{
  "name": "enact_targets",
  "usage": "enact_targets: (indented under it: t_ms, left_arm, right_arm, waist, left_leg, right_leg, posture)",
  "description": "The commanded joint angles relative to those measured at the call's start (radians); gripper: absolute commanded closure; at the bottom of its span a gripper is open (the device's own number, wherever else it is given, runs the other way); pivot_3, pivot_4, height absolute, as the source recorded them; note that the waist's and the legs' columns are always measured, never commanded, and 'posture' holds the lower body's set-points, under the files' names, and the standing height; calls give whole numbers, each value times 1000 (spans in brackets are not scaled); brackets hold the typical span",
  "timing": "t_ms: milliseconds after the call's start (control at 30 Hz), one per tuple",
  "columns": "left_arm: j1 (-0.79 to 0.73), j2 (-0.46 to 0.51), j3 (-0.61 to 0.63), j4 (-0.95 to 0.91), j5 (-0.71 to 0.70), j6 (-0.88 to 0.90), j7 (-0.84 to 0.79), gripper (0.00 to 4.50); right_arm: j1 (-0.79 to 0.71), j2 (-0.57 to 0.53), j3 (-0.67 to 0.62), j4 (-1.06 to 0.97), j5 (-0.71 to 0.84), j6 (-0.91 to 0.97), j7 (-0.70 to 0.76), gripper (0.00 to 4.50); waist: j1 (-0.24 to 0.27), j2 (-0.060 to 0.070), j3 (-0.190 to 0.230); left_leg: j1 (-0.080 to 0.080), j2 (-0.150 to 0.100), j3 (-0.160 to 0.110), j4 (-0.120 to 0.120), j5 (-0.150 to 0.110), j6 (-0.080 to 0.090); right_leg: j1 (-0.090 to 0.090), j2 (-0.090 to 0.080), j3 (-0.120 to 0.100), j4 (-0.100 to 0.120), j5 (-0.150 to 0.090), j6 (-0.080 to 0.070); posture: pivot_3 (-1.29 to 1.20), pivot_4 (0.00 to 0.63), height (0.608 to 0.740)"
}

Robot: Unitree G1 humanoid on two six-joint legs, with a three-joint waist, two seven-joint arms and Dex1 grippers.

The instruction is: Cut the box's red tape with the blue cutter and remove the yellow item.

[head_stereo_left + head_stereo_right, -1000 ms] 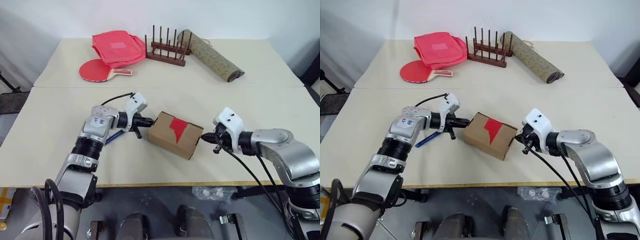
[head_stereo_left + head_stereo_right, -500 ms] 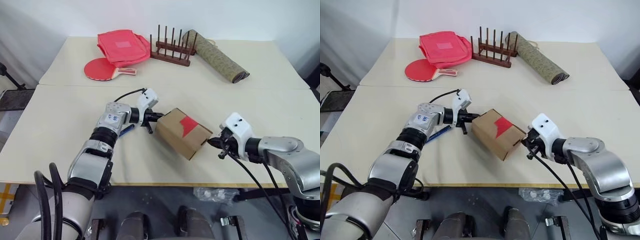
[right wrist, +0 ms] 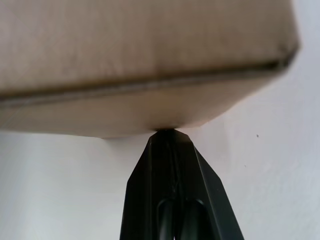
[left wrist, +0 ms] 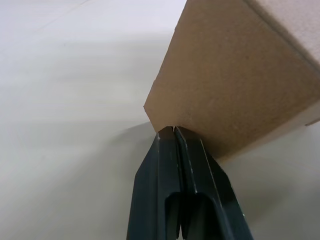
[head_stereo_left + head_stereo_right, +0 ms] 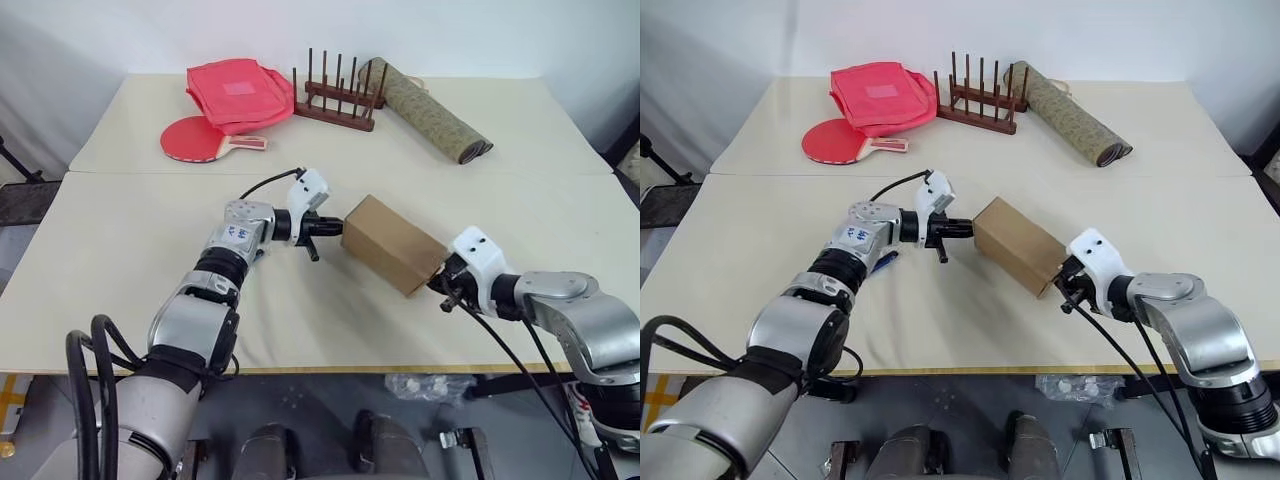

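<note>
The brown cardboard box (image 5: 393,243) is held up off the table between my two grippers, showing plain faces. Its red tape is turned out of sight, and the yellow item is hidden. My left gripper (image 5: 335,226) is shut, and its tip presses the box's left end (image 4: 220,90). At the box's near right corner, my right gripper (image 5: 440,286) is also shut and touches the cardboard (image 3: 150,75). A sliver of the blue cutter (image 5: 884,262) lies on the table under my left forearm.
At the back of the table lie a red bag (image 5: 238,92), a red paddle (image 5: 198,140), a wooden peg rack (image 5: 335,100) and a rolled mat (image 5: 425,110). A seam (image 5: 120,173) crosses the table behind the box. The front edge runs just below my right arm.
The box has rolled and moved to the right, so its red patch has turned out of sight. My left gripper followed it to the right, and the right gripper shifted slightly right.
</note>
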Motion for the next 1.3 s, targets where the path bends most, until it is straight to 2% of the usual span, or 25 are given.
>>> enact_targets:
  t_ms: [33, 433, 800, 933, 1100, 1300]
  left_arm:
    - [12, -45, -24, -65, -6, -3, -66, 4448]
    - [77, 3, 13, -201, -33, -13, -58, 4448]
    - [160, 29, 15, -355, -47, -11, -66, 4448]
    - [197, 29, 19, -426, -51, -34, -44, 4448]
    - [247, 27, 26, -418, -24, -107, 13, 4448]
    - [294, 64, 13, -394, 5, -222, 22, 4448]
  right_arm:
    - [-77, 34, -21, -112, 55, -37, -1, 4500]
    - [-154, 35, -35, -131, 56, -48, -33, 4500]
    - [-65, 7, -83, -148, 50, -109, -18, 4500]
    - [-55, 33, -81, -148, 56, -129, -28, 4500]
    - [-12, 79, -53, -112, 27, -223, -32, 4500]
    - [73, 54, -24, -47, -56, -446, 4, 4500]
  waist:
    - [-3, 0, 0]
    - [-4, 0, 0]
    - [-4, 0, 0]
    - [-4, 0, 0]
    - [-4, 0, 0]
    - [-2, 0, 0]
  left_leg:
    - [0, 0, 0, 0, 0, 0]
    - [-1, 0, 0, 0, 0, 0]
    - [-3, 0, 0, 1, 0, 0]
    - [-2, 0, 0, 1, 0, 0]
    - [-2, 0, 0, 1, 0, 0]
    - [-3, 0, 1, 1, 0, 0]
  right_leg:
    - [0, 0, 0, 0, 0, 0]
    - [0, 0, 0, 0, 0, 0]
    - [-1, 0, -1, 0, 0, 0]
    - [-1, 0, -1, 0, 0, 0]
    - [-1, 0, -1, 0, 0, 0]
    - [0, 0, -2, 0, 0, 0]
  posture:
    - [0, 150, 740]
    - [0, 150, 740]
    - [0, 150, 740]
    - [0, 150, 740]
    - [0, 150, 740]
    - [0, 150, 740]
